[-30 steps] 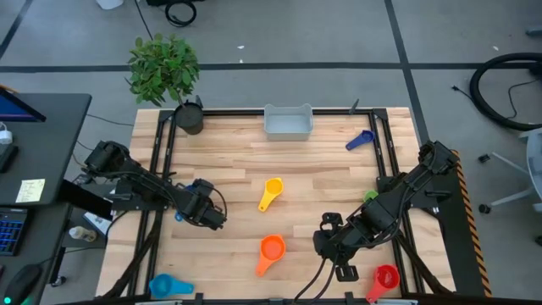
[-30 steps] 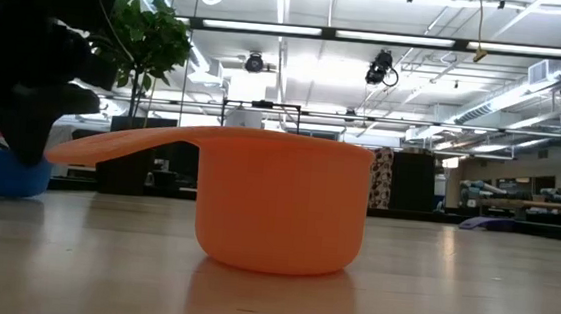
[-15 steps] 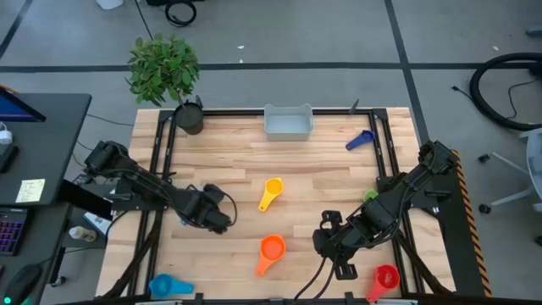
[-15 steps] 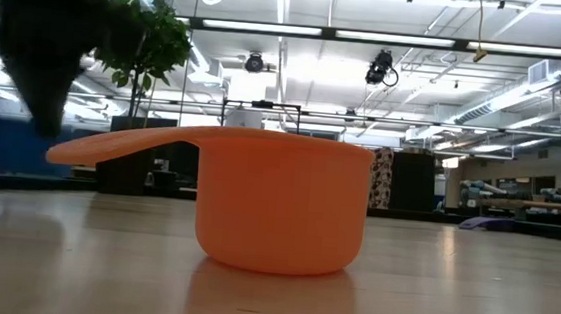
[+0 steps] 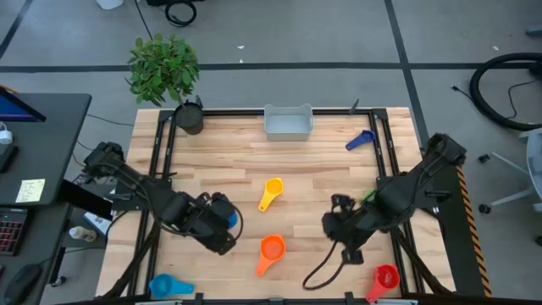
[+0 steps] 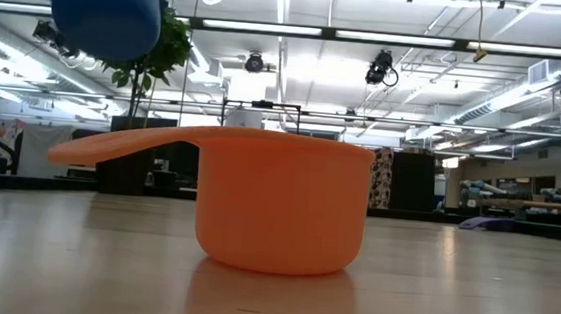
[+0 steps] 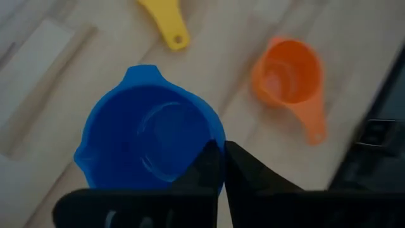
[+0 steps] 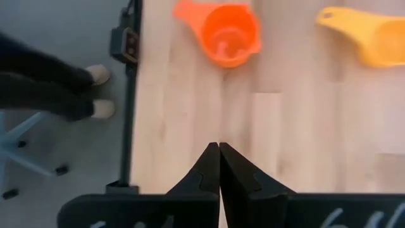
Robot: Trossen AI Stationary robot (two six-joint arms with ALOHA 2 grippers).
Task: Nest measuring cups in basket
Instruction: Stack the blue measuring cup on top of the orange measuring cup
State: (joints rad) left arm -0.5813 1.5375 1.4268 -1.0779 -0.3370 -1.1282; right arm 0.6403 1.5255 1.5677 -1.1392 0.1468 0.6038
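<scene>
Since a second ago, the round blue plastic measuring cup (image 7: 149, 142) has been lifted off the wooden table (image 5: 322, 169) and carried toward the orange plastic cup (image 5: 271, 249), its rim pinched by the left gripper (image 7: 223, 166). The right gripper (image 8: 219, 166), jaws pressed together and empty, has been raised beside the orange cup. The pale grey rectangular plastic basket (image 5: 288, 122) sits at the table's far edge.

I see a tabletop (image 5: 322, 169) of pale, matt wood planks with visible grain. The orange cup (image 6: 282, 202) and blue cup (image 7: 149, 142) look like smooth, slightly glossy plastic. The basket (image 5: 288, 123) at 12 o'clock looks like matt grey-white plastic.
</scene>
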